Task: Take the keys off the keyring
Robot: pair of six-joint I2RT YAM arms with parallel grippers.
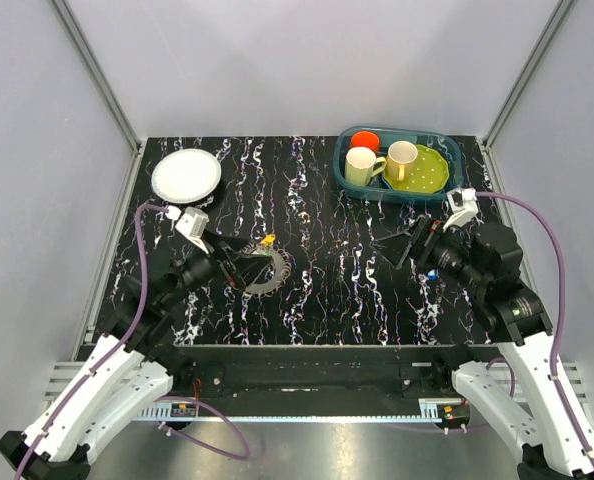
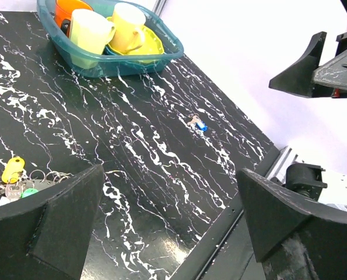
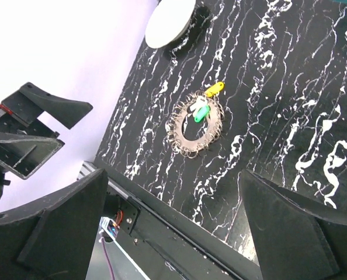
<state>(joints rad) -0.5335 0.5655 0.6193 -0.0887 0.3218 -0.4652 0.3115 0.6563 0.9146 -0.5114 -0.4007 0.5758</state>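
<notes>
Grey-silver metal apart from the yellow and green tags: lay flat as a keyring [image 3: 179, 140] at mid-frame of the right wrist view, left of centre overhead, partly under the left gripper [image 1: 239, 265]. Bristled with small wire loops all round, so showed no true long axis; sent the yellow tag [image 3: 214, 88] toward the upper right. Looked light, stiff and slippery, apt to skid on the black table [image 1: 327, 220] rather than lift. Seemed best pinched at the wire on one side, with a single key blade taken by the other gripper. Stood wide open and empty at both the left gripper and the right gripper [image 1: 409, 245], jaws touching nothing.
</notes>
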